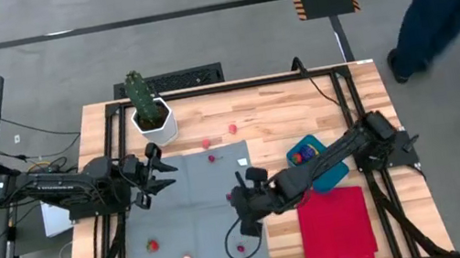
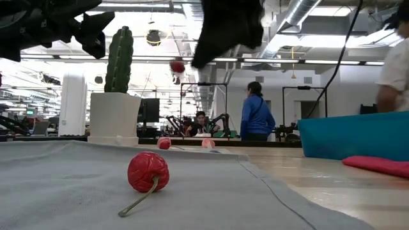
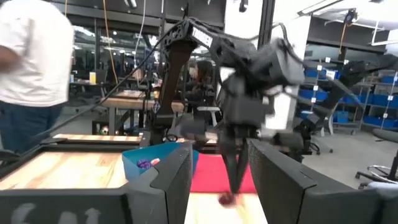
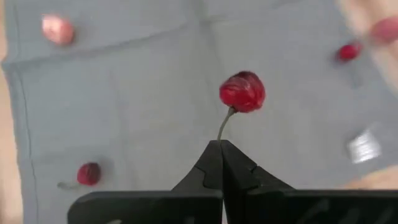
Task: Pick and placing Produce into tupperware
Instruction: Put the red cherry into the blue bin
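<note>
I have the right gripper (image 4: 221, 152) closed on the thin stem of a red cherry (image 4: 242, 91), so the fruit hangs from the fingertips above the grey cloth (image 1: 198, 217) and the soft body is not squeezed. In the high view this gripper (image 1: 245, 210) is over the right edge of the cloth, and the teal tupperware (image 1: 321, 163) stands to its right, beside the magenta cloth (image 1: 336, 223), with something purple already inside. I judge that the next move is to carry the cherry across to the tub. Other small red and pink pieces lie loose on the cloth and on the wooden table (image 1: 265, 114). The left gripper (image 1: 152, 174) waits near the cactus (image 1: 142, 97), its fingers apart and holding nothing.
</note>
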`<state>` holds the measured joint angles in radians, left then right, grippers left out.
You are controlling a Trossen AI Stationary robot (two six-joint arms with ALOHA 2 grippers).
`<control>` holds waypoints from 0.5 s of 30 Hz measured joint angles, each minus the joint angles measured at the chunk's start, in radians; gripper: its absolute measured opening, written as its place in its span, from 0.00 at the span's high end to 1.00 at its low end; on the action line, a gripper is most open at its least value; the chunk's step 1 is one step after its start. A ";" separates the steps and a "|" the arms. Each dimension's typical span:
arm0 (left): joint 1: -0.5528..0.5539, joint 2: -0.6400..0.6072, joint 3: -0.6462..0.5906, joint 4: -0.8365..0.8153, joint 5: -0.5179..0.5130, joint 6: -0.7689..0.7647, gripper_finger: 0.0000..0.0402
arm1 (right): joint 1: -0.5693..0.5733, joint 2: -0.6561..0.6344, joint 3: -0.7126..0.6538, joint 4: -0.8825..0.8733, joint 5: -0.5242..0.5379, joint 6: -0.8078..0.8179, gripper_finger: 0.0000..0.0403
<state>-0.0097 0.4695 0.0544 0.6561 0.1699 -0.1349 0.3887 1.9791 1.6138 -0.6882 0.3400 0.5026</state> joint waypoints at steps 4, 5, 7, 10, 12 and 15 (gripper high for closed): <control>0.000 -0.014 0.000 -0.015 0.000 -0.005 0.63 | -0.015 -0.112 -0.023 0.020 0.043 -0.065 0.97; 0.000 -0.016 0.000 -0.018 0.000 -0.006 0.63 | -0.018 -0.145 -0.034 0.012 0.054 -0.076 0.97; 0.000 -0.021 0.000 -0.017 0.000 -0.007 0.63 | -0.020 -0.202 -0.046 0.020 0.081 -0.096 0.97; 0.000 -0.027 0.000 -0.016 0.000 0.000 0.63 | -0.016 -0.293 -0.096 0.019 0.107 -0.116 0.97; 0.000 -0.034 0.000 -0.017 0.000 -0.001 0.63 | -0.016 -0.354 -0.141 0.036 0.116 -0.116 0.97; 0.000 -0.046 0.000 -0.017 0.001 -0.020 0.63 | -0.016 -0.452 -0.226 0.087 0.143 -0.115 0.97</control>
<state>-0.0097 0.4234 0.0547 0.6388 0.1707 -0.1549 0.3724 1.5273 1.3881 -0.6007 0.4831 0.3876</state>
